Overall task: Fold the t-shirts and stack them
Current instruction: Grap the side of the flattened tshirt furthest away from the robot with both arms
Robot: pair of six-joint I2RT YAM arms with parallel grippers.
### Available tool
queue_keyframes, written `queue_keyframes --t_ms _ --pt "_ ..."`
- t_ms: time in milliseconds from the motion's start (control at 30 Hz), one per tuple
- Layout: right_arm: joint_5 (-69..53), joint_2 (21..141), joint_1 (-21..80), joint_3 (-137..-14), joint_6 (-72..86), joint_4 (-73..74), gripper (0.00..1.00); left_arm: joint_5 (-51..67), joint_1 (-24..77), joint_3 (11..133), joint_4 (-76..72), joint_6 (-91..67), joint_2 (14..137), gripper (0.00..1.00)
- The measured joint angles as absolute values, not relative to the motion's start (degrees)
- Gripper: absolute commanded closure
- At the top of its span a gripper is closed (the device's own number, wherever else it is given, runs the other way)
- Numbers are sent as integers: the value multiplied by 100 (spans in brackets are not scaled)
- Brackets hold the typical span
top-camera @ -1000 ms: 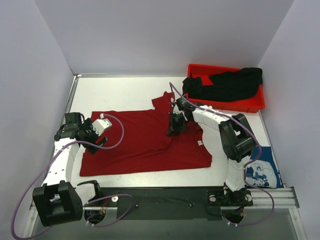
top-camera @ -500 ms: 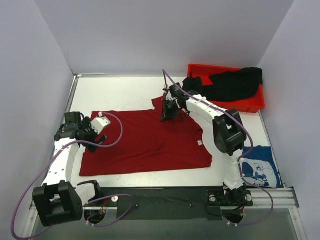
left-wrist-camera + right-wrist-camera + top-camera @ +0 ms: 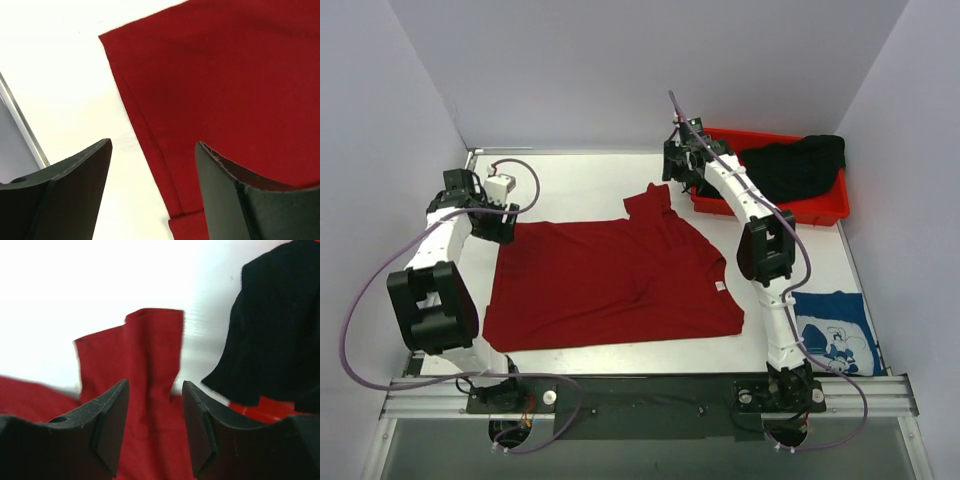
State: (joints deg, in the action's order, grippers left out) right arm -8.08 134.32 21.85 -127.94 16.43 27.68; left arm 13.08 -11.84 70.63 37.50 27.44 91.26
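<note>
The dark red t-shirt (image 3: 610, 280) lies spread flat in the middle of the table. My left gripper (image 3: 500, 222) is open and empty above its far left corner; the left wrist view shows the shirt's edge (image 3: 225, 75) between the open gripper (image 3: 152, 145). My right gripper (image 3: 672, 178) is open and empty just behind the far sleeve (image 3: 650, 202); that sleeve (image 3: 145, 350) shows ahead of the gripper (image 3: 154, 385). The black t-shirt (image 3: 790, 165) is heaped in the tray and shows in the right wrist view (image 3: 270, 340). The blue printed t-shirt (image 3: 830, 330) lies at the near right.
The bright red plastic tray (image 3: 820, 212) stands at the back right, close to my right gripper; a sliver of it shows in the right wrist view (image 3: 250, 407). Walls enclose the table on the left, back and right. A metal rail (image 3: 640, 382) runs along the near edge.
My right gripper moved from the shirt's middle back to the far sleeve beside the tray. My left gripper swung from the shirt's left edge back to its far left corner.
</note>
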Motion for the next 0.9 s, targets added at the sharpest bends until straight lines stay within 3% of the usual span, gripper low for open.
queue_keyframes --t_ms 267,433,733,800,867,900 --pt "-480 14706 2108 -13441 1942 2829 63 1044 -1194 8534 3691 2071 10621 21" --pt "-14 15061 2130 -14005 2388 3216 58 899 -1210 9730 3697 1719 11542 22" --pt "-379 15163 2064 -14101 3330 3446 55 746 -1212 10210 3979 1527 12648 20" --pt "-491 15174 2058 -14105 3500 3441 59 742 -1212 10228 4097 1562 12783 20" --pt "-602 15185 2053 -14105 3638 3435 71 733 -1210 10254 4156 1625 12833 19" --pt "-666 15196 2053 -14105 3701 3417 86 751 -1210 10272 4163 1680 12833 20"
